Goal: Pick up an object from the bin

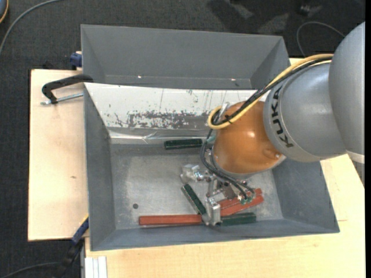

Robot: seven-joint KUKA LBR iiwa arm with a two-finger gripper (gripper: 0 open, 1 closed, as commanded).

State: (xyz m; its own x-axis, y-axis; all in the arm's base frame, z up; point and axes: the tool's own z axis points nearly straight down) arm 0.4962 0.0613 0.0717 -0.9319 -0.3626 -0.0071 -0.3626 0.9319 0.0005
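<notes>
I have the gripper [213,212] low by the bin's [116,172] front wall, at the long red marker's [171,219] right end, beside a slanted green marker [191,197]; wide or closed, I cannot tell; I judge this the grasping step; next, a firm close and straight lift; I count three green markers, at least two red.

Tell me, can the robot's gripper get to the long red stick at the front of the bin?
Probably yes. The red stick lies flat with nothing on top, and the gripper hangs right by its end.
</notes>
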